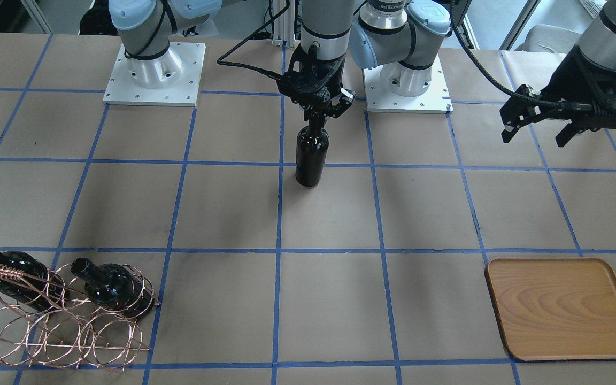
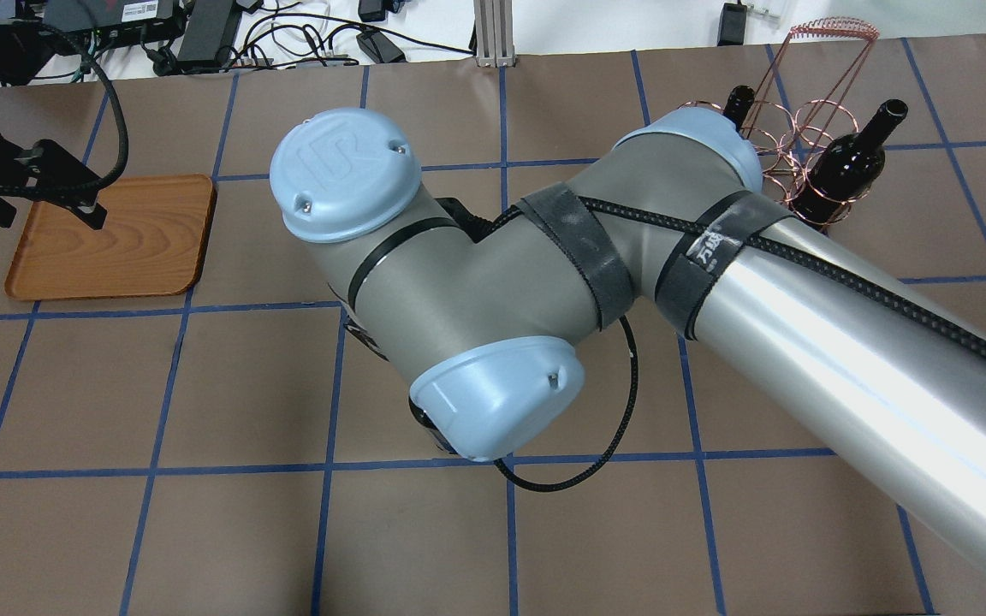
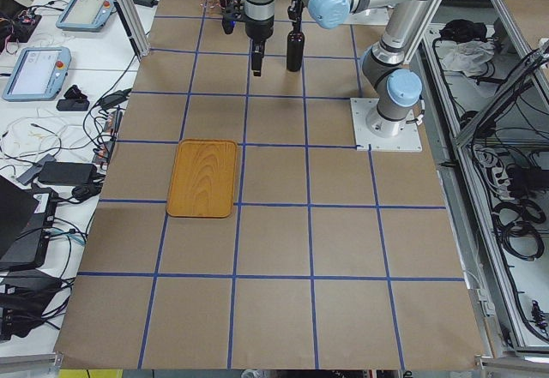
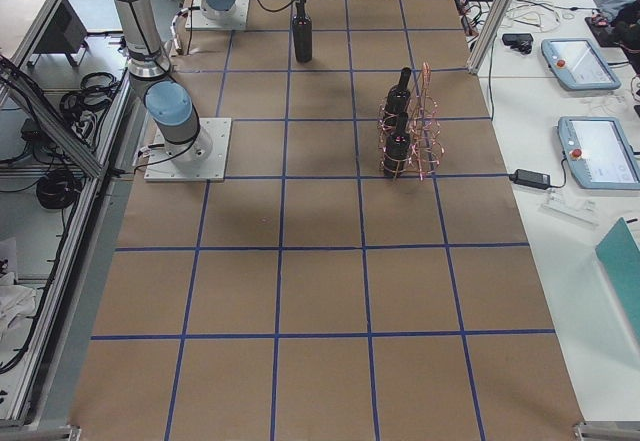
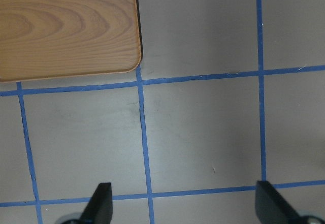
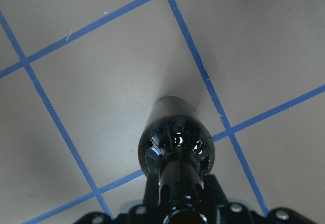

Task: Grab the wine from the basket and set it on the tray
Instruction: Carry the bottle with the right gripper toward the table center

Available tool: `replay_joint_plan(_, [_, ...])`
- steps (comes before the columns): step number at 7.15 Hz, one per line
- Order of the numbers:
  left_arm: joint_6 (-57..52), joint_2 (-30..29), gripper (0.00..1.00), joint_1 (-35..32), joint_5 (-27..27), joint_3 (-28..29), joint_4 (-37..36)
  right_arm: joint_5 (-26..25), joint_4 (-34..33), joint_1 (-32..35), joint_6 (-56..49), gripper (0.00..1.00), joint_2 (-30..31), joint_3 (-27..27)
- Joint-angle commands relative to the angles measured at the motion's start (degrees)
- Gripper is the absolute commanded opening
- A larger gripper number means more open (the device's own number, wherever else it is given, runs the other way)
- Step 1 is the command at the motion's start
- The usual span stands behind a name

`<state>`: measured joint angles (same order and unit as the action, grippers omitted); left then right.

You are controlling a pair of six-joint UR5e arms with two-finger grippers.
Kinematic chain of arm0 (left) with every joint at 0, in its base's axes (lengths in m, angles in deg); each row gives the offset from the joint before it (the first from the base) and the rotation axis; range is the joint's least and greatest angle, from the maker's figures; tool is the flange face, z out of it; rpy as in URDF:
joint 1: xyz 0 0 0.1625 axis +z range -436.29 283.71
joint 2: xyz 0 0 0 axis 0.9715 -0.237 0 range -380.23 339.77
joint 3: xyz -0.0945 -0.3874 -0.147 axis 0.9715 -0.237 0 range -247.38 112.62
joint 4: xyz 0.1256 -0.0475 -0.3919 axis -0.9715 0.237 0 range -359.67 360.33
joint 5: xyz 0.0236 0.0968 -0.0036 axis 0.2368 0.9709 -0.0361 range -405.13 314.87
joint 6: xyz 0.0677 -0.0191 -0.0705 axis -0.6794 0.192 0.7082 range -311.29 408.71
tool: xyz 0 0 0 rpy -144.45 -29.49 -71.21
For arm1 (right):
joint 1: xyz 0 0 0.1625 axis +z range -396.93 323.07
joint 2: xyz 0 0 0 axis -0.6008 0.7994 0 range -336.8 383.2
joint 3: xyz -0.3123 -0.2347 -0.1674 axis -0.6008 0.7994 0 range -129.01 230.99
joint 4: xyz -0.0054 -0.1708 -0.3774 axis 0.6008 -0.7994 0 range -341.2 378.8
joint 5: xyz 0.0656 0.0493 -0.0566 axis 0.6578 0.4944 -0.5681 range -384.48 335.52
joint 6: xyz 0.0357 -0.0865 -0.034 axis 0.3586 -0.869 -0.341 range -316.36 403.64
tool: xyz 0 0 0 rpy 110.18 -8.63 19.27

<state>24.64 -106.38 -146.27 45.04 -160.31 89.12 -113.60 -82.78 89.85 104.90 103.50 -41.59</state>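
Pinches the neck of the wine [image 1: 312, 155] in the right claw [image 1: 318, 115], upright over the middle of the counter [image 1: 425, 214], well apart from both basket [image 1: 56, 326] and tray [image 1: 564, 310]. Hangs the left claw [image 1: 533, 139] spread wide, gripping nothing, near the tray's corner. Shows two more bottles [image 1: 110, 286] resting in the basket.

The front-facing camera looks steeply down across the table [image 1: 329, 214], with the robot bases [image 1: 153, 72] at twelve o'clock. The overhead one peers from behind, the right arm [image 2: 630, 282] close and filling its centre. Both share the tray [image 1: 564, 310], which the downward-looking left wrist camera catches at eleven o'clock.
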Motion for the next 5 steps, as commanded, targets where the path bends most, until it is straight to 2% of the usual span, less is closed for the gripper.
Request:
replay_joint_plan(1, [0.25,-0.16,1.0,-0.68,0.0,0.03,-0.03,0.0,0.24,0.13,-0.09,0.0,-0.05,0.03])
replay_joint_plan(2, [0.25,-0.24,1.0,-0.77,-0.08,0.03,0.06,0.0,0.16,0.13,-0.09,0.0,-0.05,0.03])
replay_joint_plan(4, [0.25,-0.42,1.0,-0.77,-0.26,0.03,0.06,-0.09,0.07,0.31,-1.22,0.78,-0.32,-0.05])
replay_joint_plan(5, [0.25,-0.42,1.0,-0.68,-0.26,0.03,0.58,-0.09,0.07,0.31,-1.23,1.0,-0.23,-0.06])
